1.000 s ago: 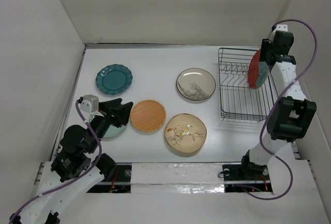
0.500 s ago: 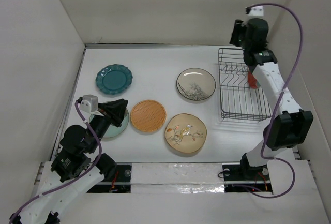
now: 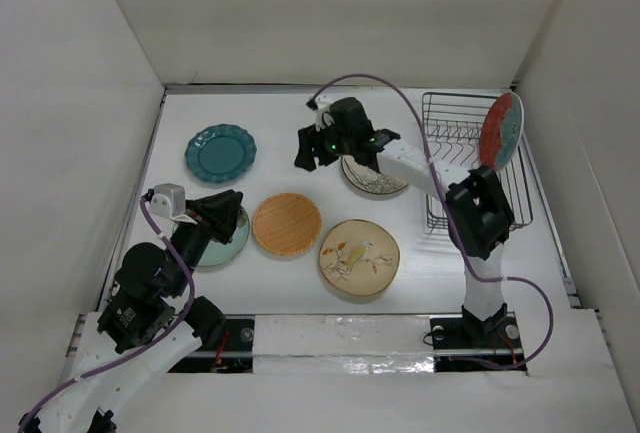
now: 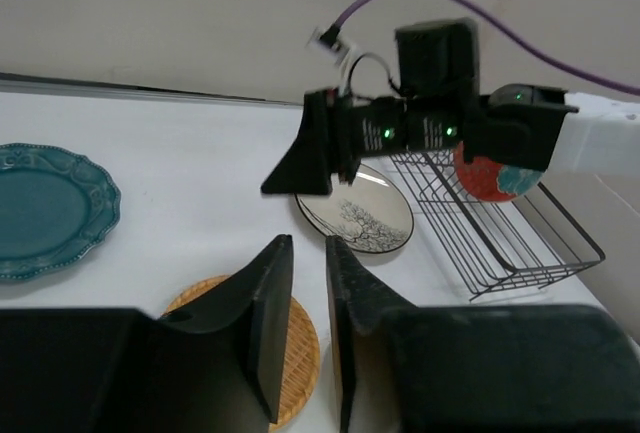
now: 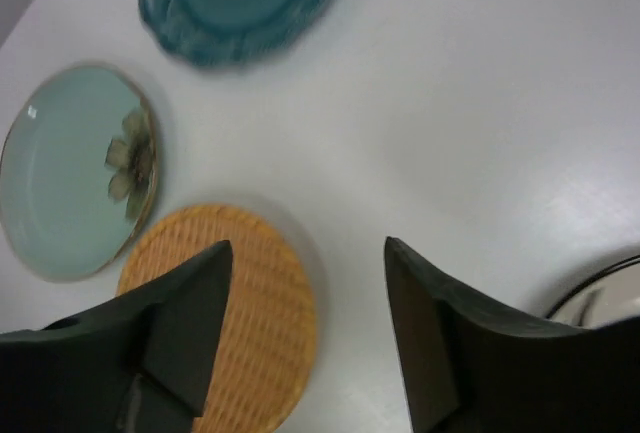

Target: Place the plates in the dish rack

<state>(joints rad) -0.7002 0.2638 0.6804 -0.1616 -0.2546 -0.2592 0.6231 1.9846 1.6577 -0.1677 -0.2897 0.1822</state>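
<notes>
A white table [image 3: 300, 118] with pale walls around it holds all the dishes. The dish rack [image 3: 462, 143] sits at its far right. One plate is loaded: the red floral plate [image 3: 500, 131] stands on edge at the rack's far right side.

Five plates lie flat on the table, apart from one another:
- The scalloped dark teal plate [image 3: 220, 152] is at the far left.
- The cream plate with black branches [image 3: 372, 184] is just left of the rack, partly under the right arm.
- The orange woven-look plate [image 3: 286, 223] is in the middle.
- The beige bird plate [image 3: 359, 257] is to its right.
- The pale teal plate [image 5: 75, 168] is to its left.

The right gripper [image 5: 307, 245] hangs over bare table between the dark teal and cream plates, its fingers spread wide and holding nothing.

The left gripper [image 4: 305, 243] is over the pale teal plate's edge. Its fingers are almost together with a slim gap, and nothing is between them.

A small white tag [image 4: 327, 41] on the purple cable is too small to read.
</notes>
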